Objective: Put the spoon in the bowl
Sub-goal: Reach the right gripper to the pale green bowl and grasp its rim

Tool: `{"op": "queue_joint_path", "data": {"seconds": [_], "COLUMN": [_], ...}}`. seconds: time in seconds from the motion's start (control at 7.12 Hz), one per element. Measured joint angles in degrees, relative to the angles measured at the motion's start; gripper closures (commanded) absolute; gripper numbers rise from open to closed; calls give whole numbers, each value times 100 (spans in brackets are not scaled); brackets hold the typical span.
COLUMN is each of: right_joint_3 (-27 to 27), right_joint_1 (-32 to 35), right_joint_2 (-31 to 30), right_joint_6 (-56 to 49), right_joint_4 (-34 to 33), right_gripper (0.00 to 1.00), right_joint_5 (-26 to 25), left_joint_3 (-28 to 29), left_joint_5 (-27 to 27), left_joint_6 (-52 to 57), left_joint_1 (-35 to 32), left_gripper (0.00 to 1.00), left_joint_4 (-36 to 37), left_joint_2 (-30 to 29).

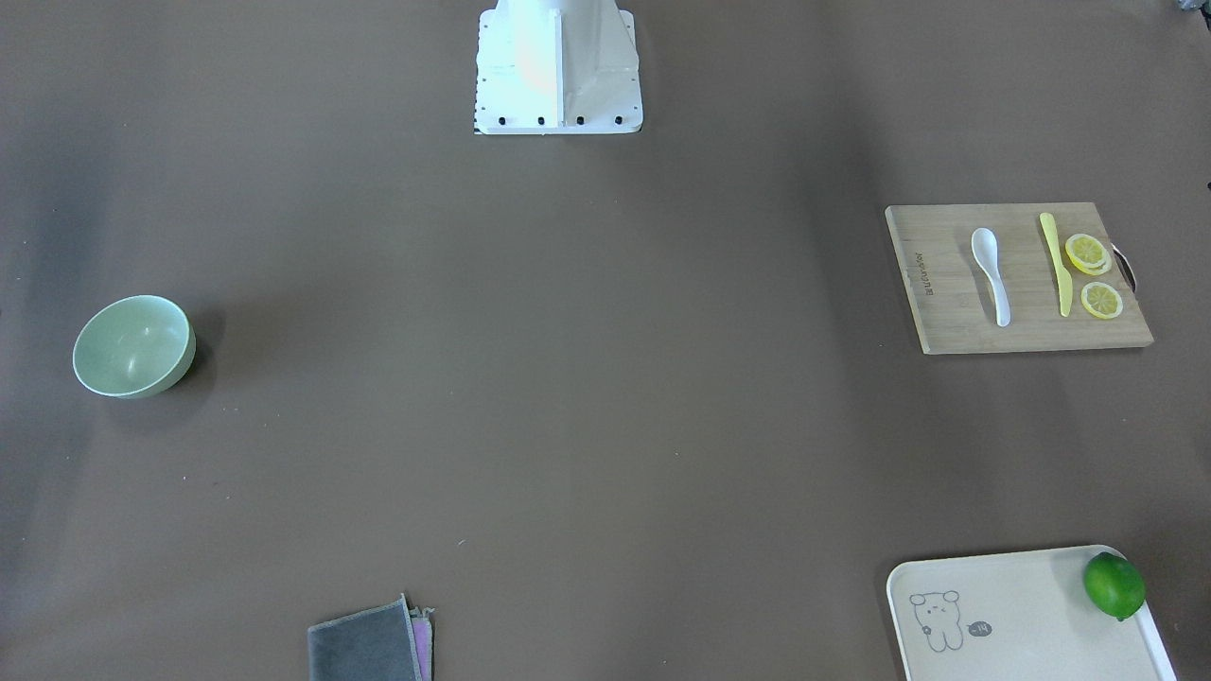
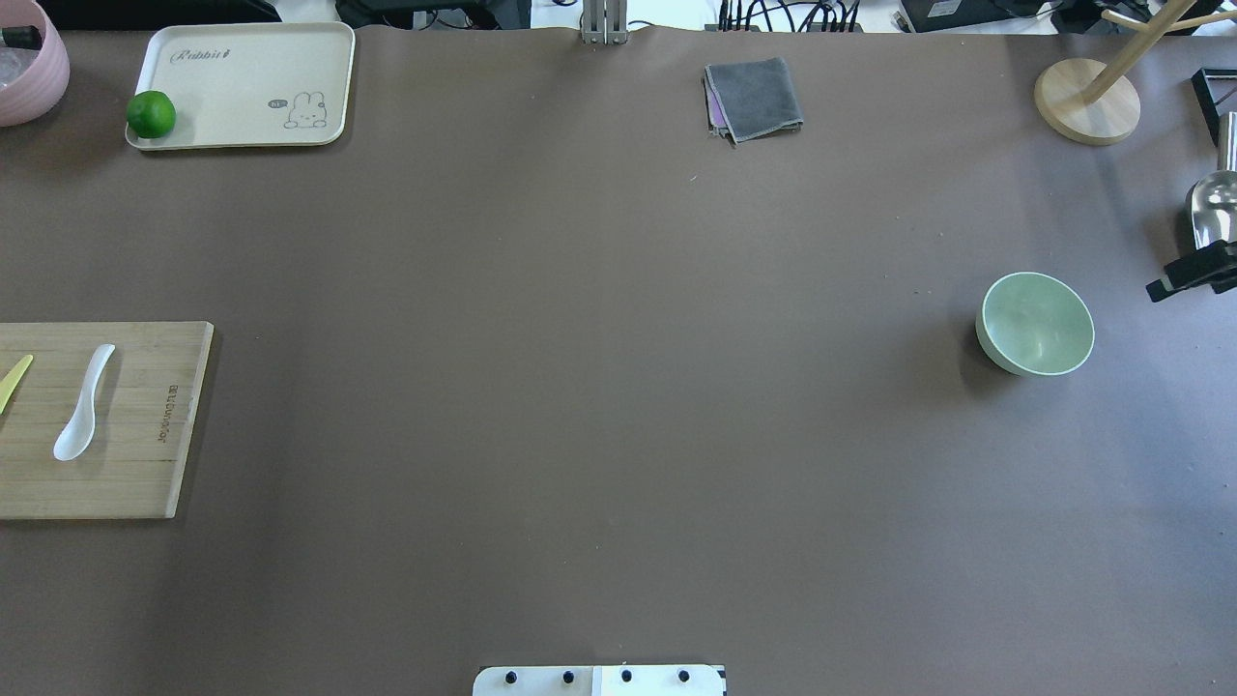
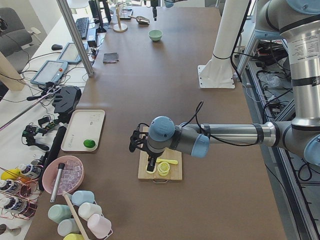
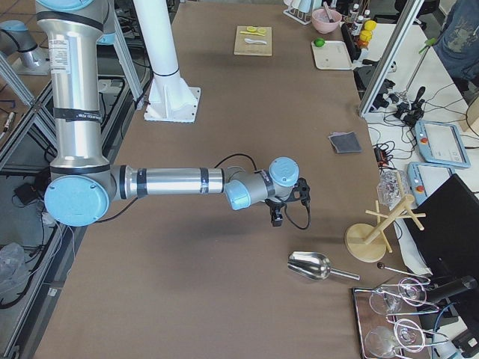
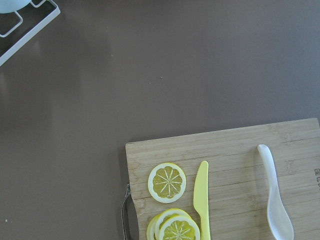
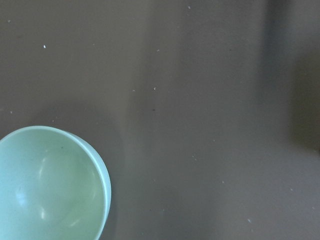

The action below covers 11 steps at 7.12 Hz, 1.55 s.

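The white spoon (image 1: 991, 274) lies on a wooden cutting board (image 1: 946, 317) at the table's left end, next to a yellow knife (image 1: 1057, 265). It also shows in the overhead view (image 2: 85, 401) and the left wrist view (image 5: 274, 195). The mint-green bowl (image 1: 132, 345) stands empty at the table's right end, and shows in the overhead view (image 2: 1036, 322) and the right wrist view (image 6: 47, 185). My left gripper (image 3: 151, 165) hovers over the board. My right gripper (image 4: 275, 217) hangs near the bowl. I cannot tell whether either is open or shut.
Lemon slices (image 1: 1088, 253) lie beside the knife. A cream tray (image 1: 1022, 615) holds a lime (image 1: 1114, 584). A grey cloth (image 1: 364, 648) lies at the far edge. A metal scoop (image 2: 1213, 203) and a wooden stand (image 2: 1087, 101) are beyond the bowl.
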Motion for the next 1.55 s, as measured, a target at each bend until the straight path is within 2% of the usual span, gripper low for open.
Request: {"op": "queue_joint_path", "data": {"seconds": [0.28, 0.42, 0.56, 0.7, 1.26, 1.55], "right_joint_3": [-270, -359, -453, -487, -438, -266], "right_joint_1": [-456, -573, -640, -669, -681, -682], "right_joint_2": [208, 255, 293, 310, 265, 318], "right_joint_6": [758, 905, 959, 983, 1025, 1301], "right_joint_4": [499, 565, 601, 619, 829, 864], "right_gripper": [11, 18, 40, 99, 100, 100], "right_joint_5": [-232, -271, -284, -278, -215, 13], "left_joint_3": [26, 30, 31, 29, 21, -37], "left_joint_5": [232, 256, 262, 263, 269, 261], "left_joint_6": [-30, -43, -53, -58, -60, -229], "left_joint_1": [107, 124, 129, 132, 134, 206], "left_gripper": [2, 2, 2, 2, 2, 2], "left_joint_4": [-222, -245, -252, -254, -255, -270], "left_joint_2": [-18, -50, -80, -100, -162, -180]}}
